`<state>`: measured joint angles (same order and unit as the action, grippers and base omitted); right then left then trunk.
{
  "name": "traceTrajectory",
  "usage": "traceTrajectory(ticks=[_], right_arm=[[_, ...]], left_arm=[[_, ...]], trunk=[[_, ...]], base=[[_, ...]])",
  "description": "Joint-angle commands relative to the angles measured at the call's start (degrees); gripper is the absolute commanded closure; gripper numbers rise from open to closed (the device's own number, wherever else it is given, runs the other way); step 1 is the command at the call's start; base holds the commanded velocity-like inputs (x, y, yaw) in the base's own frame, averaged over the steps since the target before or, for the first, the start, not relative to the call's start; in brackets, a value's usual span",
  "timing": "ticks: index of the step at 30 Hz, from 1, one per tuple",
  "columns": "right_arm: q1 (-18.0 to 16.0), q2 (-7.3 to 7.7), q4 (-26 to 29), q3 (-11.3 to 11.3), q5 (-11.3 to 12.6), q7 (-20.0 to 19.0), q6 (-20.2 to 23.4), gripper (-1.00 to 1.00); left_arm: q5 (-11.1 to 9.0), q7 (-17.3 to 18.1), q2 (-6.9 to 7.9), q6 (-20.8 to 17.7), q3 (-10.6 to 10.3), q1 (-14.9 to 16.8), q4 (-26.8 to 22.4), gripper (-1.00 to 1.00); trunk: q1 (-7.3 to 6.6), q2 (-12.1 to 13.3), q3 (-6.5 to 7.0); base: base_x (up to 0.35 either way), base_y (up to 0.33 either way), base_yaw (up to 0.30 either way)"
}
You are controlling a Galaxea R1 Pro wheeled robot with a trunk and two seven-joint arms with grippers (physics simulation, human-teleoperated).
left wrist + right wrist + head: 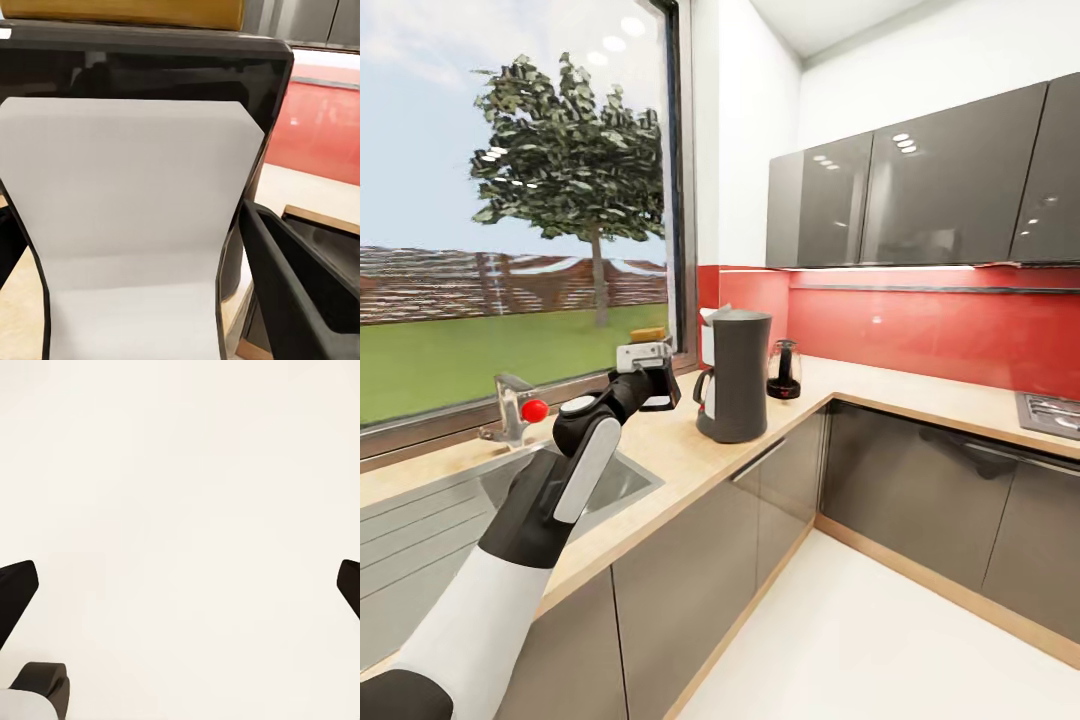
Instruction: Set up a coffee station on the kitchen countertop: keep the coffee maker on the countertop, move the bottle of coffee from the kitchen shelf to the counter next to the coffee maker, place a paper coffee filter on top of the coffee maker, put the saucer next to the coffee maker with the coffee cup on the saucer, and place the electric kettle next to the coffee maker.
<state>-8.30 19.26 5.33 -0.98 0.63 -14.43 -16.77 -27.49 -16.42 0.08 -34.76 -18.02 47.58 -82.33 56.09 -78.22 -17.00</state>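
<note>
I judge I'm carrying the bottle of coffee point(135, 240) to set it beside the coffee maker point(734, 375). My left fingers point(300, 292) are clamped on the bottle, which sits right between them, its white label close to the wrist camera and its yellow cap at the far end. To do this well I should lower it upright onto bare worktop point(660, 440) just short of the coffee maker, which stands beyond the fingers, without nudging it. My right fingers point(19, 592) are spread apart, holding nothing.
</note>
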Motion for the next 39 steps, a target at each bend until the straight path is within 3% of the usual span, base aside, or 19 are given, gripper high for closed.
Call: traceTrajectory(ticks=[1,9,11,23,39], right_arm=[[-0.05,0.02,-0.05,-0.08,0.07,-0.17,-0.19,-1.00],[-0.05,0.00,-0.10,-0.08,0.07,-0.16,-0.19,-1.00],[-0.05,-0.01,-0.12,-0.08,0.07,-0.16,-0.19,-1.00],[0.04,0.00,-0.14,-0.09,0.07,-0.16,-0.21,-1.00],[0.04,-0.01,-0.14,-0.09,0.07,-0.17,-0.22,-1.00]], left_arm=[[-0.48,-0.45,0.01,-0.10,-0.07,0.04,0.00,1.00],[-0.51,-0.38,-0.21,13.55,-0.69,-1.19,11.78,1.00],[-0.53,-0.37,-0.27,14.51,-1.00,-1.23,12.80,1.00],[-0.51,-0.36,-0.34,15.50,-3.27,-1.27,14.36,1.00],[-0.38,-0.43,-0.34,15.43,-3.51,-1.27,14.66,1.00]], trunk=[[0.00,-0.04,-0.08],[0.00,-0.04,-0.08],[0.00,-0.04,-0.08],[0.00,-0.04,-0.08],[0.00,-0.04,-0.08]], base=[[0.006,-0.005,0.000],[0.001,-0.001,0.000],[0.000,0.000,0.000],[0.059,0.000,0.000],[0.073,-0.017,0.000]])
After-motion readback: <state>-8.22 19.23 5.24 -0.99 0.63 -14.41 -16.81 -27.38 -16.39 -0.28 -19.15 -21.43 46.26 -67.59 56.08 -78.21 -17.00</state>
